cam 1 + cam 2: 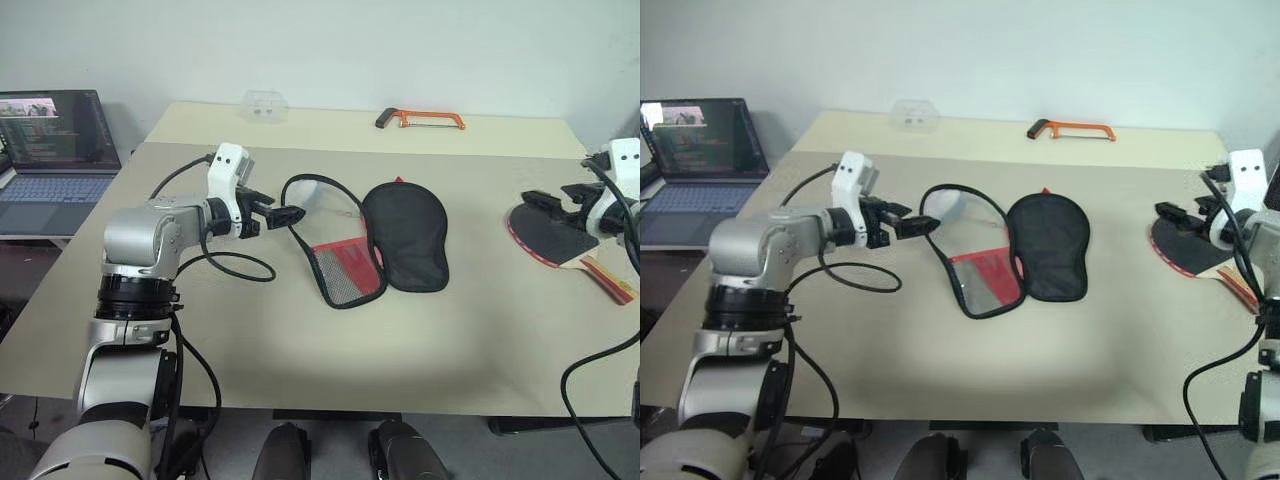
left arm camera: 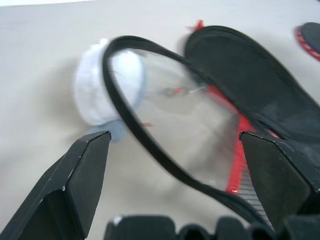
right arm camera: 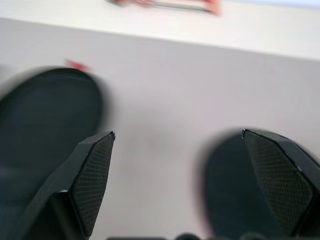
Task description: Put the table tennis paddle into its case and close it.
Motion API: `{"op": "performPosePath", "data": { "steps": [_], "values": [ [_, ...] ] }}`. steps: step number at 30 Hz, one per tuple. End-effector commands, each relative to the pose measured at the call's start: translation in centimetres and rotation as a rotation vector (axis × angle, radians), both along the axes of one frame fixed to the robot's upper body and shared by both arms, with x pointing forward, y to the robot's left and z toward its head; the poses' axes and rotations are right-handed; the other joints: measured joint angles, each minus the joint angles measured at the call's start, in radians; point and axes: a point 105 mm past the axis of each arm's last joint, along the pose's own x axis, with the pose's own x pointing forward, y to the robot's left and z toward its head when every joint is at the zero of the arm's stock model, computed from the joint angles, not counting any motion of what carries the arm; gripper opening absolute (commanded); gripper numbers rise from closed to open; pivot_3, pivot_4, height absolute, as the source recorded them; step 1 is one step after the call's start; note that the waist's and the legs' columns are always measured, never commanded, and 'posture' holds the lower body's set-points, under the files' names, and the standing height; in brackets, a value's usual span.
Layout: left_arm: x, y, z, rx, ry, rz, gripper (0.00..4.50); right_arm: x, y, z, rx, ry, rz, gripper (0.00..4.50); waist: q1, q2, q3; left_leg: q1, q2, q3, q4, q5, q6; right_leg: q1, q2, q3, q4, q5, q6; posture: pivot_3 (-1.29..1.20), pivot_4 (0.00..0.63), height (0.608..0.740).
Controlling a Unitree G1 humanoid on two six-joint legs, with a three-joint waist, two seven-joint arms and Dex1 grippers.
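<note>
case (image 1: 405, 235): 1, unzipped, mid table (image 1: 300, 330)
paddle (image 1: 550, 238): 1, well right of case
hacksaw (image 1: 420, 119): 1, behind case
left gripper (image 1: 283, 213): released, just left of case
right gripper (image 1: 560, 198): released, over paddle

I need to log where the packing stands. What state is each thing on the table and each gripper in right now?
Case: unzipped, folded open flat, empty.
Paddle: flat on the table, outside the case.
Left gripper: open, empty, at the case's open rim.
Right gripper: open, empty, over the paddle.
Hacksaw: lying at the far edge.
Laptop: lid up, screen on.
</note>
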Motion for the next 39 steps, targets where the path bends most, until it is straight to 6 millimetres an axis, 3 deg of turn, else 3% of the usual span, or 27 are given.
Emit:
{"op": "performPosePath", "data": {
  "steps": [1, 5, 7, 11, 20, 29, 39],
  "values": [
    [-1.6, 0.8, 2.6, -0.015, -0.091, -0.066, 4.48, -1.5, -4.7, 0.6, -0.097, 0.07, -0.112, 4.5, -0.001, 0.001, 0.001, 0.0, 0.0, 0.0, 0.0, 0.0, 0.0, 0.0, 0.0, 0.0, 0.0, 0.0, 0.0, 0.0, 0.15, 0.74],
    [-2.2, 0.8, 3.0, -0.024, -0.102, -0.087, 4.48, -3.2, -8.1, -0.6, -0.224, 0.206, -0.12, 4.5, -0.003, 0.003, 0.002, 0.0, 0.0, 0.002, 0.0, 0.0, 0.0, -0.001, 0.0, 0.001, 0.0, 0.0, 0.0, 0.0, 0.15, 0.74],
    [-2.6, 0.3, 3.0, -0.027, -0.102, -0.114, 4.48, -4.2, -8.8, -1.5, -0.271, 0.29, -0.056, 4.5, -0.005, 0.003, 0.002, 0.001, -0.001, 0.004, 0.0, 0.0, 0.0, 0.0, 0.0, 0.001, 0.0, 0.0, 0.0, 0.0, 0.15, 0.74],
    [-2.9, -0.4, 2.9, -0.035, -0.102, -0.14, 4.48, -5.4, -8.7, -3.3, -0.299, 0.415, 0.076, 4.5, -0.01, 0.003, 0.002, 0.003, -0.001, 0.004, 0.001, 0.0, 0.0, 0.001, 0.0, 0.001, 0.0, 0.0, 0.0, 0.0, 0.15, 0.74],
    [-3.1, -0.9, 3.1, -0.046, -0.101, -0.144, 4.48, -5.4, -8.8, -6.0, -0.321, 0.463, 0.072, 4.5, -0.029, 0.003, 0.002, 0.004, 0.0, 0.002, 0.001, 0.0, 0.0, 0.001, 0.0, 0.002, 0.002, 0.0, 0.0, 0.0, 0.15, 0.74],
    [-3.1, -0.7, 3.5, -0.046, -0.102, -0.139, 4.48, -4.7, -8.3, -6.8, -0.348, 0.455, 0.086, 4.5, -0.027, 0.003, 0.002, 0.004, 0.0, 0.002, 0.001, 0.0, 0.0, 0.002, 0.0, 0.002, 0.002, 0.0, 0.0, 0.0, 0.15, 0.74],
    [-3.3, -0.3, 3.7, -0.035, -0.105, -0.128, 4.48, -4.9, -9.2, -8.2, -0.306, 0.435, -0.045, 4.5, -0.027, 0.003, 0.002, 0.004, -0.001, 0.002, 0.001, 0.0, 0.0, 0.002, 0.0, 0.002, 0.002, 0.0, 0.0, 0.0, 0.15, 0.74]
  ]
}}
